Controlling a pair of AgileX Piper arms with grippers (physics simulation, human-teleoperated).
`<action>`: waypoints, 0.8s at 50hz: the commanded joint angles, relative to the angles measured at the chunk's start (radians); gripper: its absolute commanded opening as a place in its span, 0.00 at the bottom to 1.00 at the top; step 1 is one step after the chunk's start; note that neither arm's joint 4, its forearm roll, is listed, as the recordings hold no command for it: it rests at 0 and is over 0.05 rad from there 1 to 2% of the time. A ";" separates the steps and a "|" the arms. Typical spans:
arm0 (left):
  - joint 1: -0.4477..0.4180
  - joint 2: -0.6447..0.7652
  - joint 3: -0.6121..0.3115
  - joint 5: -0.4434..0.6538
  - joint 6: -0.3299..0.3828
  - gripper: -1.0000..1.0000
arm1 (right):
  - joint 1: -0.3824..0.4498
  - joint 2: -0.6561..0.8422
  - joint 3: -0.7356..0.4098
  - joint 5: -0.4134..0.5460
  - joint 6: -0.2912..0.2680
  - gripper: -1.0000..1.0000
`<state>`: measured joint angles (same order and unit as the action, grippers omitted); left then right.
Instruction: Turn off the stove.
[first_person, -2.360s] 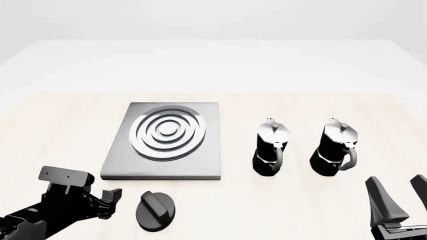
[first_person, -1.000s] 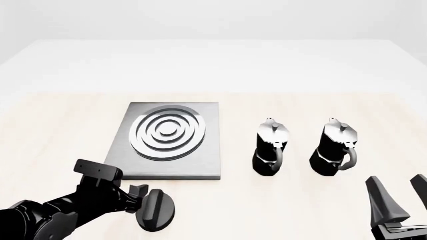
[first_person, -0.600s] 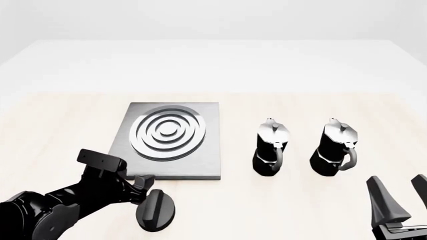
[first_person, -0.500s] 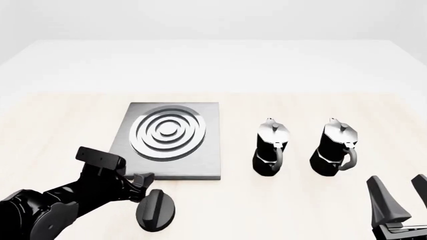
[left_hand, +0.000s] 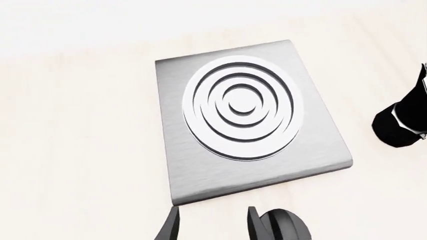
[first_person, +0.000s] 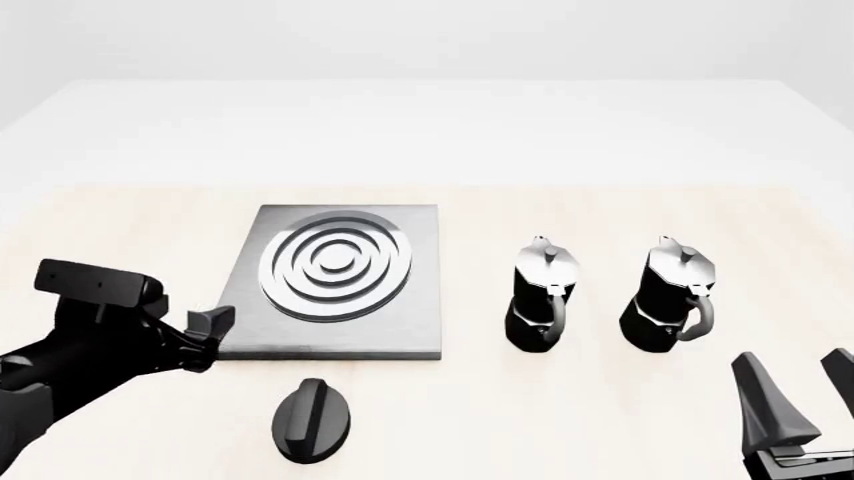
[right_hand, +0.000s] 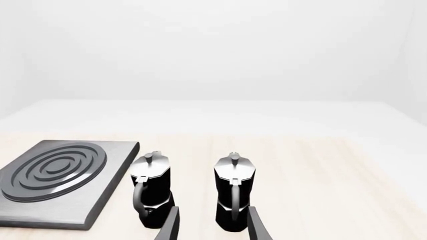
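While the left gripper (first_person: 200, 335) hangs released, well left of the knob (first_person: 312, 420) (raised bar untouched), a careless approach could shove it.

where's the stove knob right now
In the front view the black knob lies on the table near the front edge, just in front of the grey stove slab, right of the left gripper.
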<state>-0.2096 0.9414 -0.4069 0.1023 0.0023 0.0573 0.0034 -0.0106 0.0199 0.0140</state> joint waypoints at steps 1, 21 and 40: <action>0.073 -0.163 -0.066 0.172 0.038 1.00 | 0.003 0.000 0.002 -0.001 -0.009 1.00; 0.110 -0.311 -0.226 0.376 0.044 1.00 | 0.005 -0.002 -0.001 0.000 -0.003 1.00; 0.114 -0.336 -0.312 0.444 0.064 1.00 | 0.006 -0.002 -0.004 -0.001 0.002 1.00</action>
<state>-0.1030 0.6241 -0.6758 0.5064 0.0529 0.0623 0.0018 -0.0126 0.0193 0.0135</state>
